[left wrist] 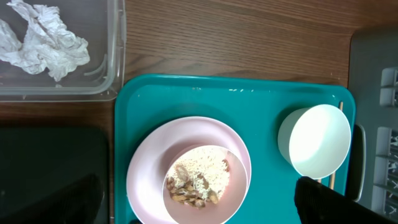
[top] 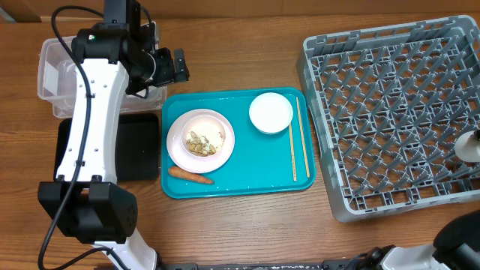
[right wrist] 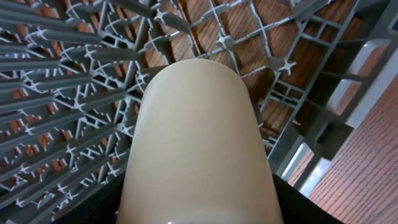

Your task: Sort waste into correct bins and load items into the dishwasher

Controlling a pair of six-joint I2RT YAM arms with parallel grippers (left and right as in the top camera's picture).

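A pale pink plate (top: 180, 141) with beige food scraps and rice (top: 202, 142) lies on the teal tray (top: 240, 176). An orange carrot (top: 190, 175), a white bowl (top: 271, 112) and chopsticks (top: 298, 139) lie on the tray too. My left gripper (top: 178, 66) is open and empty, by the clear tub (top: 46, 71). The crumpled tissue (left wrist: 43, 37) lies in that tub. My right gripper (right wrist: 199, 208) is shut on the small white cup (right wrist: 199, 137), just above the grey dish rack (top: 390, 112) near its right edge. No snack wrappers show.
The black tray (top: 139, 146) sits left of the teal tray, partly under my left arm. The left wrist view also shows the plate (left wrist: 149, 174), the bowl (left wrist: 314, 140) and the black tray (left wrist: 50, 174). Bare wooden table lies in front.
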